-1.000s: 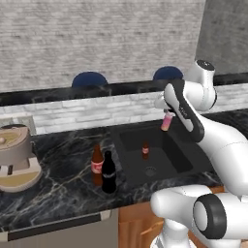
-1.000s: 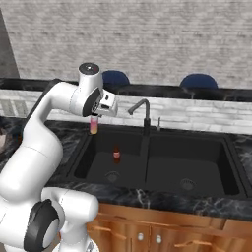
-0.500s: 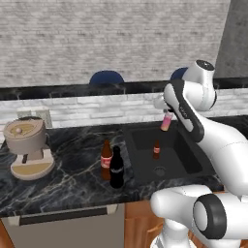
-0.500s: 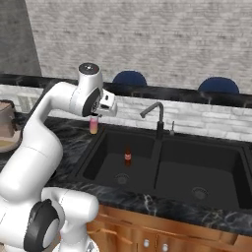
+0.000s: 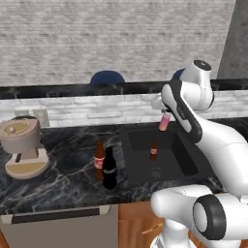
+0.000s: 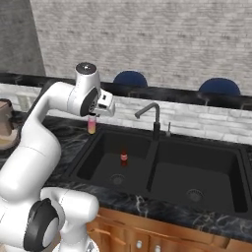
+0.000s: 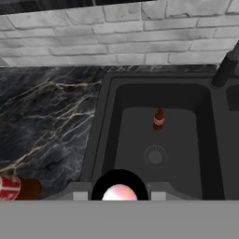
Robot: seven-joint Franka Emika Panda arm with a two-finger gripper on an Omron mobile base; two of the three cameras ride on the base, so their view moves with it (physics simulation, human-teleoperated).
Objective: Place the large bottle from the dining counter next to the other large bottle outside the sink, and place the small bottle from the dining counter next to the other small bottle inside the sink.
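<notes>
Gripper around small bottle; faucet in right base view

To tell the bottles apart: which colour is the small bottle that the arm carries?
Pale pink; the small bottle shows best in the left base view.

Black marble tabletop with recessed sink. Standing on it, left of the sink: amber bottle and black bottle, just beside each other; further left, a coffee machine. Small bottle upright inside the sink.
</notes>
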